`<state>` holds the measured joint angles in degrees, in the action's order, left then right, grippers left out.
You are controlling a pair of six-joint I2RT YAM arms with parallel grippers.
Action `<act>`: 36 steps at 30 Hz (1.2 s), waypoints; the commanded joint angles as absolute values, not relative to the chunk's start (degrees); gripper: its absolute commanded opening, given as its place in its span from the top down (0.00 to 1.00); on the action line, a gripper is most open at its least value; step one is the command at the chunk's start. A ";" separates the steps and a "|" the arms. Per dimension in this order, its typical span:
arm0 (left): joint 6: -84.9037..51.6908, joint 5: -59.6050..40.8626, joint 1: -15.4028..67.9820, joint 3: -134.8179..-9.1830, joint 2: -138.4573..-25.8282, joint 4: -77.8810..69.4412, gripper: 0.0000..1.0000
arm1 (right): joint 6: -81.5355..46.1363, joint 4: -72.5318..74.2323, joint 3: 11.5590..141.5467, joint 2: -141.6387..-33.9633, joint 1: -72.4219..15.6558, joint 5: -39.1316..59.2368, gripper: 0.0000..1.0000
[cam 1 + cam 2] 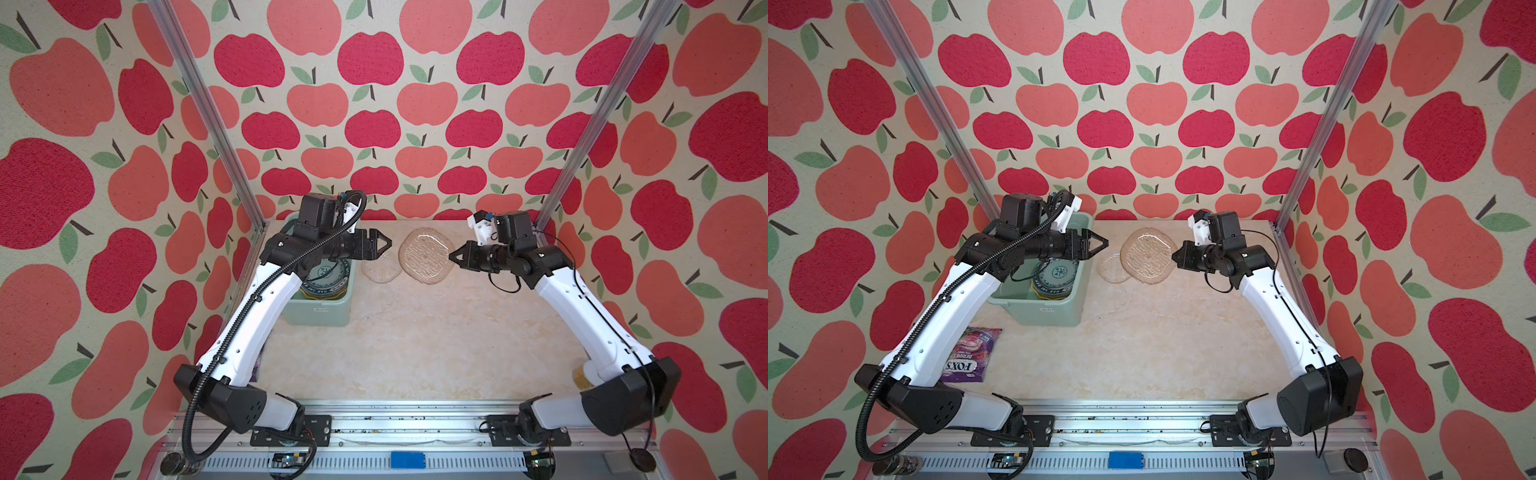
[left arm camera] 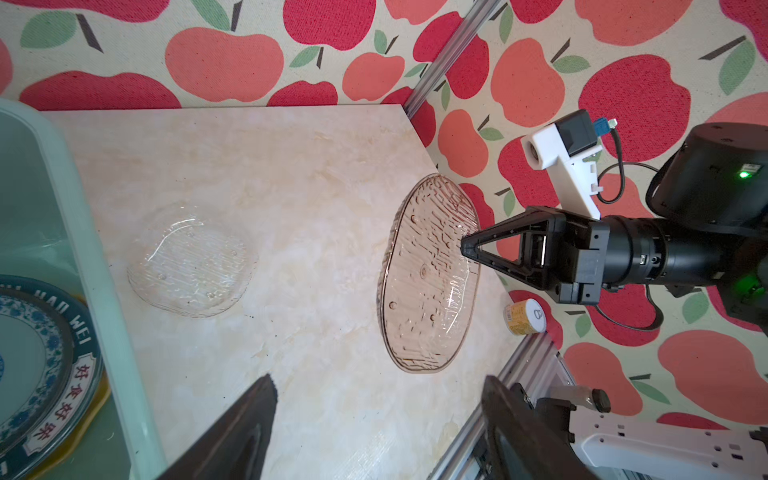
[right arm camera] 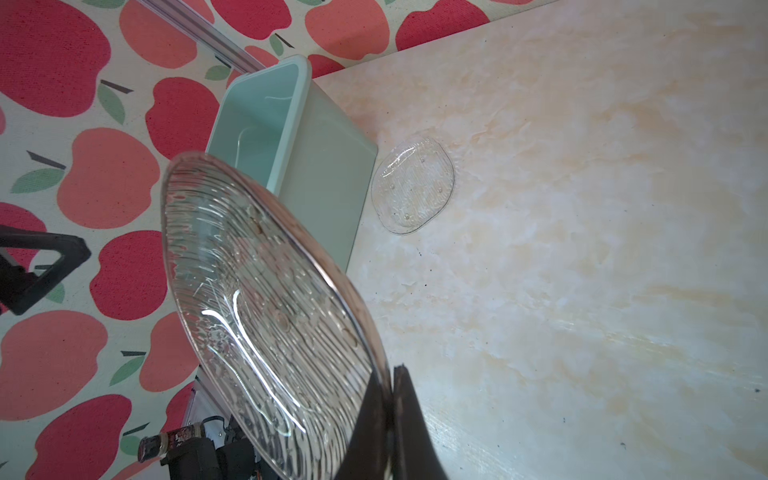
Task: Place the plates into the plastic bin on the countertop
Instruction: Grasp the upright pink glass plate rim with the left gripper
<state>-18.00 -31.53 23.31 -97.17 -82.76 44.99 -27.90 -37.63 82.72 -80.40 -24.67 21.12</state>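
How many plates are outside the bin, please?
2. The amber plate is tilted, gripped at its rim by the right pincer; the clear plate lies flat beside the bin. The arms could hide another.

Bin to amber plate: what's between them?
A clear glass plate lies flat on the countertop between the bin and the amber plate; the open left gripper hangs above that gap. Both top views show it.

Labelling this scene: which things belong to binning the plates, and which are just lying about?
Job: bin; plates stacked in it; amber plate, gripped by right gripper; clear plate on countertop.
Lying about: candy bag; yellow jar.
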 commanded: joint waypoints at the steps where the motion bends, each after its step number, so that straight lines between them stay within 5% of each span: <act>1: -21.53 -37.09 23.66 -99.21 -84.79 51.84 0.28 | -27.83 -40.00 85.48 -79.34 -26.21 23.70 1.00; 12: -19.25 -33.29 26.61 -105.47 -89.39 55.34 0.40 | -28.52 -40.49 87.78 -80.36 -29.52 26.57 1.00; 30: -15.12 -20.55 31.40 -106.89 -89.97 57.32 0.95 | -29.36 -40.14 85.99 -79.41 -29.71 26.88 1.00; 36: -15.45 -17.83 31.26 -105.92 -89.24 56.74 1.00 | -29.36 -39.93 86.37 -79.81 -29.71 26.70 1.00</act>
